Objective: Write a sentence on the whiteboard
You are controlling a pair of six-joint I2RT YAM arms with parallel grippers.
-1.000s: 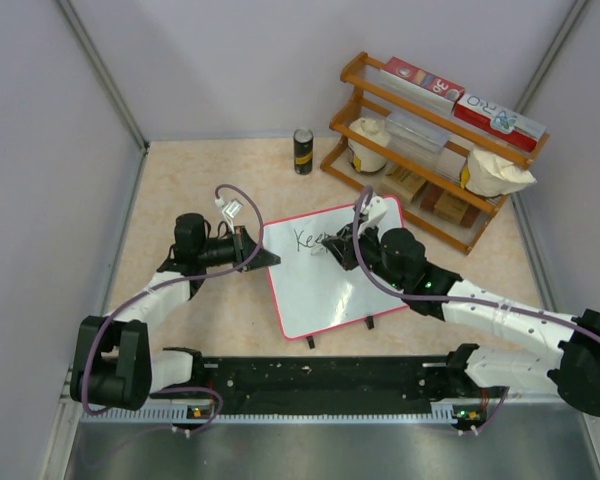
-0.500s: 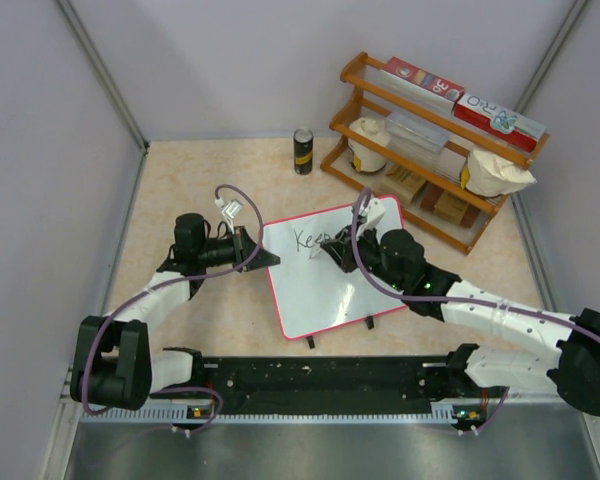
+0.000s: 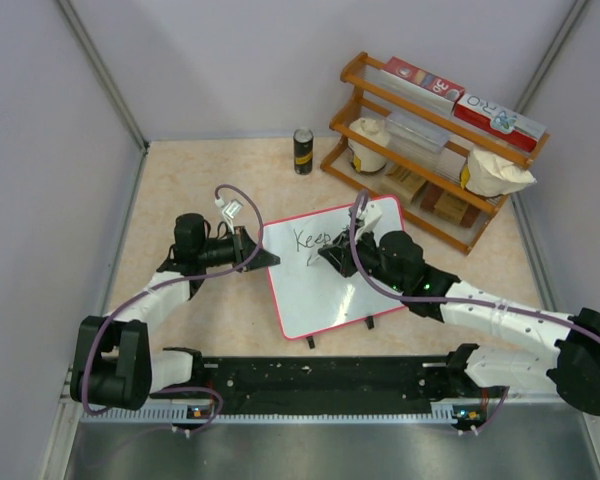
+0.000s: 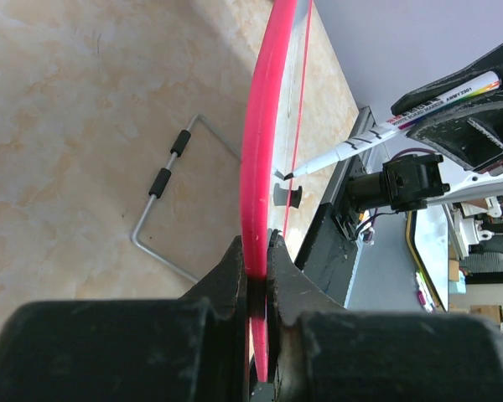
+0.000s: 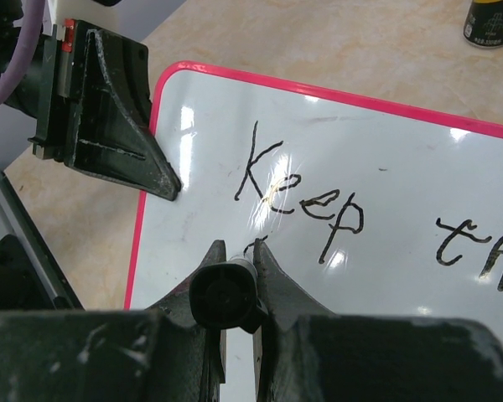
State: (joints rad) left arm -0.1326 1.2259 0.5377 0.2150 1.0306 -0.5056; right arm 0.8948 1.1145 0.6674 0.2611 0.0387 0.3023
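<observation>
Beige, stone-patterned tabletop (image 3: 180, 180) fills the floor of my workspace, closed in by pale walls, with a wooden rack (image 3: 435, 140) of boxes and bags at the far right corner. On the table ahead of my bases is the whiteboard (image 3: 320, 290), glossy white with a pink-red rim, turned at a slant, its two black clips on the near edge.

My left gripper (image 4: 256, 251) has its jaws drawn almost together, pinching the board's left rim between them; the pink edge runs straight up out of the narrow slot between my fingers. A bent wire stand (image 4: 163, 201) with two black sleeves lies on the table just beside that rim.

My right gripper (image 5: 235, 260) is over the upper middle of the board, jaws narrowed tight around the marker (image 4: 386, 134), whose round black end sits between my fingers in the right wrist view. From the left wrist camera the marker slants down with its black tip right at the white face.

So far the sentence (image 5: 306, 197) reads "Keep" and then "th", which runs out of the right wrist frame. A short black stroke shows on the line below, just under the "K" and partly hidden by my fingers.

A small dark can (image 3: 303, 151) stands beyond the board, near the rack's left end.
</observation>
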